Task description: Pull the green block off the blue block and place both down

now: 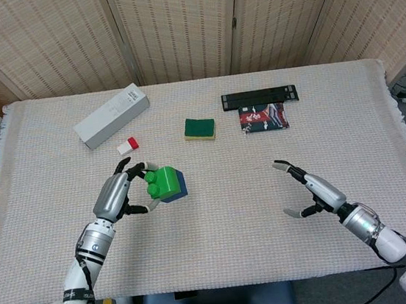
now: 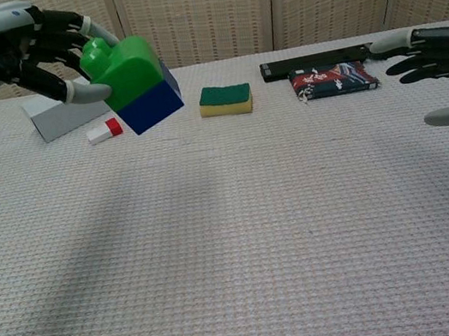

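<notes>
While the left hand (image 2: 18, 56) carries the joined pair above the cloth, at the upper left of the chest view and left of centre in the head view, the step in hand looks like bringing the second hand in to split them. Its fingers pinch the green block (image 2: 126, 65) by the studded end, and the blue block (image 2: 147, 105) hangs below, tilted, free of any finger. That seems a sound grip: the blue part is left clear for the other hand. The right hand (image 1: 313, 192) sits at the lower right of the head view, well apart from the blocks, fingers spread and holding nothing. It should probably close on the blue block's bare sides, thumb opposite the fingers, and then pull straight along the stud axis; twisting risks prising the green one out of the pinch. Farther up the frame lie a green sponge (image 1: 199, 129), a small red-and-white piece (image 1: 127, 146), a white box (image 1: 111, 116), a patterned pouch (image 1: 263, 119) and a black bar (image 1: 260, 97); the open cloth (image 1: 233, 215) at lower centre seems best for setting both down.
</notes>
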You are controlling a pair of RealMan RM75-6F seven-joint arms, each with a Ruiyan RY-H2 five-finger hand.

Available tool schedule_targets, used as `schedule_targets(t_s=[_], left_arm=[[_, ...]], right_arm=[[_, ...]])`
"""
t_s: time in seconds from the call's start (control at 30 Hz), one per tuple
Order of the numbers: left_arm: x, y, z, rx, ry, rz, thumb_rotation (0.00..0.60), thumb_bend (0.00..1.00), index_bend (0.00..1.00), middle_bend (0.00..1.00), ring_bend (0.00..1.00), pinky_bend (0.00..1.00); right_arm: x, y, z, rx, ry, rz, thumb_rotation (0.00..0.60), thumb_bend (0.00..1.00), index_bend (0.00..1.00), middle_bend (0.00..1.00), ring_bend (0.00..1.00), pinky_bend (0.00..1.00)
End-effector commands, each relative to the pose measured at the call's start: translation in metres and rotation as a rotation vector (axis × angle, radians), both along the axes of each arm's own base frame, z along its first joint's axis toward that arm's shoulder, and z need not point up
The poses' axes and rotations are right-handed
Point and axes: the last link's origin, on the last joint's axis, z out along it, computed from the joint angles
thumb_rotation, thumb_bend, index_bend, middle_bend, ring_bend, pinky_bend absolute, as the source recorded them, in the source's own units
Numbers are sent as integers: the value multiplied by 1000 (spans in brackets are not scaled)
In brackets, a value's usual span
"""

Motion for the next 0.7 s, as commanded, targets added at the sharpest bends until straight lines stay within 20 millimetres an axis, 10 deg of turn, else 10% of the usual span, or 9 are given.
schedule_targets(t_s=[0.03,0.37,0.7], left_arm=[[2,1,1,1,-12,2,600,422,616,748,376,0],[7,0,-1,-22,-63,-13,600,442,619,754,374,0],[2,1,-7,-42,-36,0,600,445,618,754,364,0]], right_arm=[[3,-14,-24,73,-94,-71,600,323,0,0,14,0],[16,-22,-87,165,-289,-125,600,323,0,0,30,0],[36,-21,-107,193,-436,-141,600,322,0,0,52,0]])
